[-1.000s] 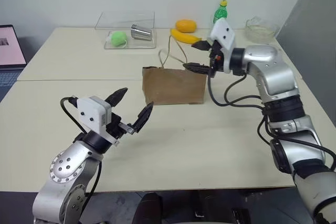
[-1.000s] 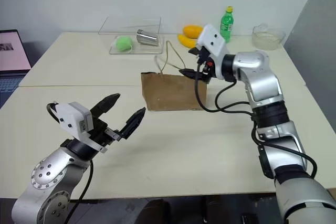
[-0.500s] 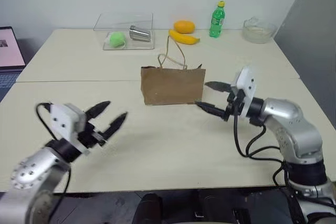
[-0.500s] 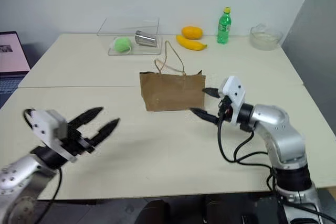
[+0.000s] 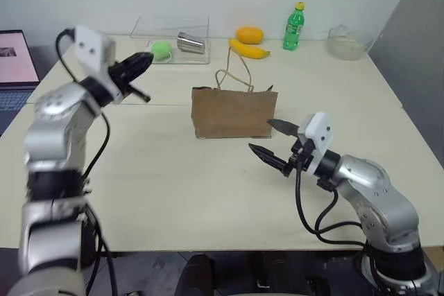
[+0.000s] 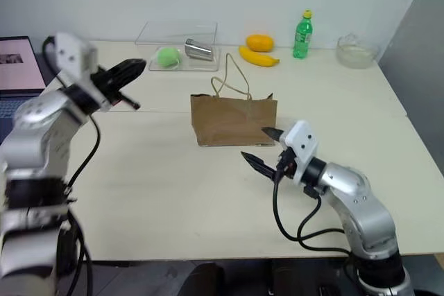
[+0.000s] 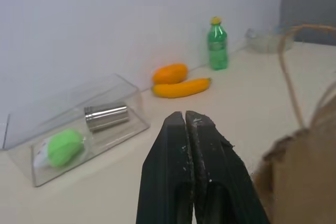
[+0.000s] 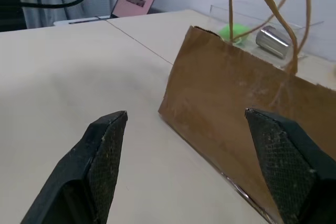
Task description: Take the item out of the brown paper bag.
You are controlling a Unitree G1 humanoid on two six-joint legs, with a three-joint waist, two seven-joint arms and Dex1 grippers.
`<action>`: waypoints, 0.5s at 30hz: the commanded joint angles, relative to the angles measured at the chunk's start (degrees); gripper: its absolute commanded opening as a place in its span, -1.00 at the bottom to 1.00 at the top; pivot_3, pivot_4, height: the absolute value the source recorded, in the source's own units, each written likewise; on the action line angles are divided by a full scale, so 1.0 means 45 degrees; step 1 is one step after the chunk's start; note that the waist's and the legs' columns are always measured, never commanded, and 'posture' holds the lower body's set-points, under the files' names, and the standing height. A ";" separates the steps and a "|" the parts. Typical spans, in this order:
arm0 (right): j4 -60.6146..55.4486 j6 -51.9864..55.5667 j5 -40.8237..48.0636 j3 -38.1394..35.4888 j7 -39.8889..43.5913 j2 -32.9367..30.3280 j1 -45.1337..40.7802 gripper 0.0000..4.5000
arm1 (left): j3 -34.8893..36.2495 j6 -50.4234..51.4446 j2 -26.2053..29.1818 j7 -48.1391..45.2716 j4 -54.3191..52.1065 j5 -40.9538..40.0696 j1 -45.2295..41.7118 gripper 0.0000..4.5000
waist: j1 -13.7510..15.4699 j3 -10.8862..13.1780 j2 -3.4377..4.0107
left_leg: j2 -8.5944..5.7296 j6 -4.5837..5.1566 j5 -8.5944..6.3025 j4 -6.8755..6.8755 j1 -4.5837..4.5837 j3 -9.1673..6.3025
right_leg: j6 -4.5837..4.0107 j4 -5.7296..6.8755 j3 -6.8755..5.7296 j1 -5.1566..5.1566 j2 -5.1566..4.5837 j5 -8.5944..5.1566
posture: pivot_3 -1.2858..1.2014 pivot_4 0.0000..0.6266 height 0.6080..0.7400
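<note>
1. The brown paper bag stands upright near the middle of the table, its thin loop handles sticking up above the rim. The item it should hold cannot be seen from here, so I take it to be inside.
2. The left hand is raised off to the bag's left, fingers clenched together on nothing, pointing past the bag's left toward the back of the table.
3. The right hand hovers well above the table just beside the bag's front right corner, fingers spread wide and empty, not touching the paper.
4. My reading: this is the approach, before anything is gripped. Nothing has come out yet.
5. Next, one hand probably needs to steady or spread the bag's rim while the other reaches in from above. The clenched left hand would have to open first, and the handles could snag a finger.
</note>
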 commanded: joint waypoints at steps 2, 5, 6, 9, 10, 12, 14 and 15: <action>-0.1069 0.0123 0.0348 -0.0446 -0.0537 -0.0096 0.0222 0.68 | -0.1098 -0.2674 -0.0806 -0.1018 0.5042 0.1816 -0.2490 -0.98 | -0.0070 0.0000 0.0000 | -0.0001 0.0000 0.0000 0.0000 0.0000 0.0021 | 0.0000 -0.0001 0.0000 -0.0003 0.0000 0.0000 | 0.03 -0.52 1.00; -0.1387 0.0238 0.0519 -0.0672 -0.0738 -0.0155 0.0343 0.68 | -0.1423 -0.3803 -0.1410 -0.1273 0.7403 0.2585 -0.3634 -0.98 | -0.0224 0.0002 -0.0003 | 0.0004 0.0002 -0.0001 0.0000 -0.0014 0.0045 | 0.0001 -0.0004 0.0018 -0.0023 0.0000 0.0000 | 0.03 -0.52 1.00; -0.1504 0.0275 0.0586 -0.0775 -0.0798 -0.0182 0.0395 0.68 | -0.1533 -0.4087 -0.1643 -0.1407 0.7996 0.2806 -0.3927 -0.98 | -0.0226 0.0003 -0.0005 | 0.0006 0.0002 -0.0001 -0.0001 -0.0024 0.0042 | 0.0001 -0.0007 0.0014 -0.0033 0.0004 0.0000 | 0.03 -0.52 1.00; -0.1880 0.0522 0.0754 -0.1050 -0.1027 -0.0390 0.0643 0.68 | -0.1918 -0.4508 -0.2137 -0.1842 0.9091 0.3560 -0.4397 -0.98 | -0.0172 0.0005 -0.0008 | 0.0011 0.0002 -0.0001 0.0000 -0.0049 0.0011 | 0.0001 -0.0006 0.0001 -0.0041 0.0005 0.0000 | 0.03 -0.52 1.00; -0.2035 0.0630 0.0822 -0.1128 -0.1105 -0.0483 0.0756 0.68 | -0.1981 -0.4559 -0.2229 -0.2343 0.9233 0.3677 -0.4466 -0.98 | -0.0166 0.0005 -0.0008 | 0.0011 0.0002 -0.0001 0.0001 -0.0050 0.0010 | 0.0001 -0.0004 0.0002 -0.0041 0.0004 0.0000 | 0.03 -0.52 1.00; -0.2304 0.0838 0.0956 -0.1273 -0.1215 -0.0630 0.0972 0.68 | -0.1965 -0.4397 -0.2291 -0.4087 0.9229 0.3589 -0.4553 -0.98 | -0.0188 0.0005 -0.0009 | 0.0011 0.0002 -0.0001 0.0002 -0.0052 0.0009 | 0.0001 -0.0003 0.0004 -0.0041 0.0004 0.0000 | 0.03 -0.52 1.00; -0.2477 0.1030 0.1104 -0.1369 -0.1278 -0.0769 0.1115 0.68 | -0.1967 -0.4243 -0.2218 -0.5630 0.9069 0.3518 -0.4543 -0.98 | -0.0203 0.0005 -0.0008 | 0.0010 0.0001 -0.0001 0.0002 -0.0048 0.0024 | 0.0001 0.0001 0.0002 -0.0042 0.0005 0.0000 | 0.03 -0.52 1.00; -0.2545 0.1115 0.1199 -0.1411 -0.1289 -0.0842 0.1166 0.68 | -0.2049 -0.4242 -0.2138 -0.6293 0.8944 0.3573 -0.4466 -0.98 | -0.0204 0.0005 -0.0008 | 0.0010 0.0001 0.0000 0.0005 -0.0047 0.0024 | 0.0001 0.0002 0.0002 -0.0042 0.0005 0.0000 | 0.03 -0.52 1.00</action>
